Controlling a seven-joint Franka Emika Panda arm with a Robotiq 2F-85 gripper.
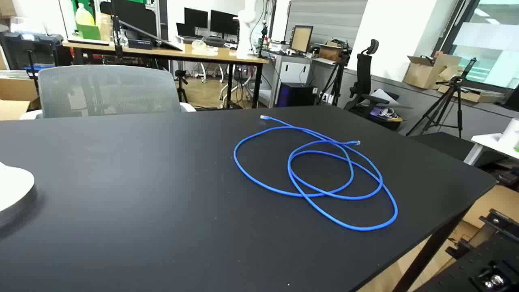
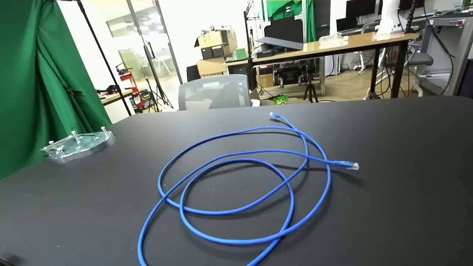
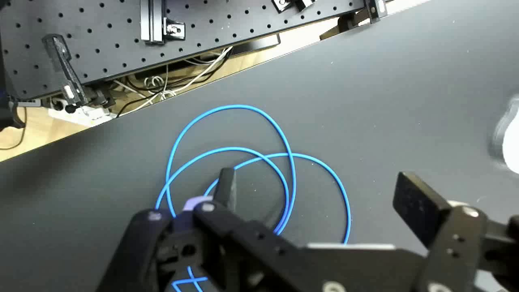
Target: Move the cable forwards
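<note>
The bright blue cable (image 1: 308, 195) lies in loose overlapping loops on the black table (image 1: 142, 202). It shows in both exterior views (image 2: 236, 242), with both pale plug ends visible and one loop cut off at the lower frame edge in the closer view. In the wrist view the cable (image 3: 295, 177) lies beyond and partly behind my gripper (image 3: 318, 186). The gripper is open, its fingers wide apart, with nothing gripped. The left finger overlaps the loops in the picture; the right finger is over bare table. The gripper does not show in the exterior views, and it is high above the table.
A clear plate with upright bolts (image 2: 79, 146) stands on the table; a white rounded object (image 1: 16, 188) shows at its side. A grey chair (image 1: 109, 91) is behind the table. A black perforated plate (image 3: 109, 44) lies past the table edge.
</note>
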